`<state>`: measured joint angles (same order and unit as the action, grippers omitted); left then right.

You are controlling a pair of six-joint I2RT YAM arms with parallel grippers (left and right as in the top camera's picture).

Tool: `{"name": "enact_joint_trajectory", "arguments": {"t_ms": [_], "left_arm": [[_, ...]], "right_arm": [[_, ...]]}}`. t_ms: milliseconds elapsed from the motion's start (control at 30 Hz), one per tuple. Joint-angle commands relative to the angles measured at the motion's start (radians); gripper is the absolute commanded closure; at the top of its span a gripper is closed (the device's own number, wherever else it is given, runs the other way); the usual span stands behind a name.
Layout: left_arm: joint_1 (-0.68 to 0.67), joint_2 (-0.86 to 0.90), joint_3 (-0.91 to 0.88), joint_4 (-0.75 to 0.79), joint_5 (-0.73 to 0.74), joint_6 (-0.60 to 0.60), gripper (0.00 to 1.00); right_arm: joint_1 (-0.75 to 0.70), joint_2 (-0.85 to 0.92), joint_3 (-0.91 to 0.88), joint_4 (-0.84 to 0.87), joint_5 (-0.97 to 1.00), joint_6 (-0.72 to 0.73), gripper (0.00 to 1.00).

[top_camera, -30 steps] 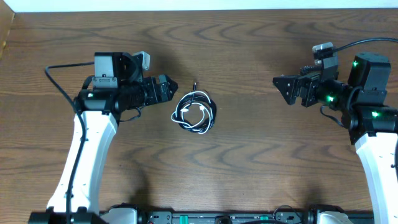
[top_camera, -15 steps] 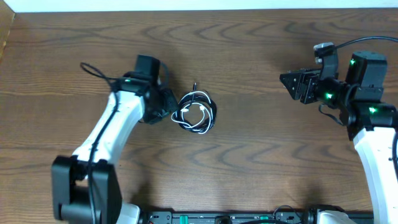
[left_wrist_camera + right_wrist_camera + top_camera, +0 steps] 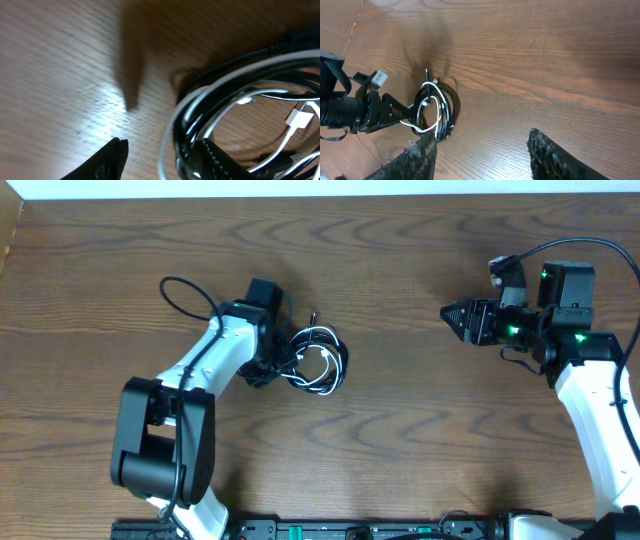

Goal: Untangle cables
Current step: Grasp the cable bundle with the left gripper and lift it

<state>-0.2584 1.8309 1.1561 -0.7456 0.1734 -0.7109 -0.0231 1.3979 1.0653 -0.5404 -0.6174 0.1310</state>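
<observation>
Roughly in the middle of the wooden table (image 3: 400,440), a little left of centre, the cables (image 3: 320,360) lie as one loose coil, black cords and one white cord looped together and crossing each other. One black plug end (image 3: 314,315) sticks out at the top of the coil, and in the left wrist view a small white plug (image 3: 299,119) lies inside the loops of the cables (image 3: 240,95). The left gripper (image 3: 272,363) is at the coil's left edge, low over the wood. Its jaws stand apart: in the left wrist view of the left gripper (image 3: 162,160) several strands, white and black, pass between the two fingers, and one finger (image 3: 210,157) sits in among the loops; whether it presses on them cannot be told. The right gripper (image 3: 452,317) is well apart from the coil, over the right side of the table. Its wrist view shows the right gripper (image 3: 485,160) spread wide and holding nothing, with the cables (image 3: 436,112) far off beyond its left finger.
</observation>
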Motion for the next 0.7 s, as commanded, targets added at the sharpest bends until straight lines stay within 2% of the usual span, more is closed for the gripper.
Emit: {"name": "enact_joint_trajectory", "arguments": {"t_ms": [0, 67, 233, 267, 300, 333, 400, 467, 667], "left_arm": [[-0.020, 0.027, 0.012, 0.030, -0.021, -0.014, 0.52], [-0.020, 0.038, 0.011, 0.033, -0.030, -0.018, 0.52], [-0.020, 0.045, -0.008, 0.037, -0.052, -0.018, 0.64], [-0.020, 0.045, -0.009, 0.037, -0.065, -0.017, 0.71], [-0.020, 0.045, -0.009, 0.040, -0.074, -0.017, 0.92], [-0.020, 0.045, -0.008, 0.058, -0.066, -0.005, 0.93], [-0.020, 0.032, -0.003, 0.087, -0.002, 0.092, 0.93], [-0.020, -0.010, 0.013, 0.124, 0.109, 0.174, 0.93], [-0.020, -0.187, 0.018, 0.324, 0.357, 0.299, 0.93]], "right_arm": [[0.014, 0.003, 0.019, -0.002, 0.010, 0.014, 0.44], [0.016, 0.003, 0.019, -0.002, 0.010, 0.014, 0.44], [0.016, 0.003, 0.019, -0.002, 0.014, 0.014, 0.43], [0.016, 0.003, 0.019, -0.002, 0.018, 0.014, 0.44], [0.016, 0.003, 0.019, -0.002, 0.017, 0.014, 0.43], [0.016, 0.003, 0.019, -0.002, 0.017, 0.014, 0.43], [0.016, 0.003, 0.019, -0.002, 0.017, 0.014, 0.43], [0.017, 0.003, 0.019, -0.002, 0.016, 0.014, 0.43], [0.035, 0.003, 0.019, 0.006, 0.011, 0.075, 0.46]]}}
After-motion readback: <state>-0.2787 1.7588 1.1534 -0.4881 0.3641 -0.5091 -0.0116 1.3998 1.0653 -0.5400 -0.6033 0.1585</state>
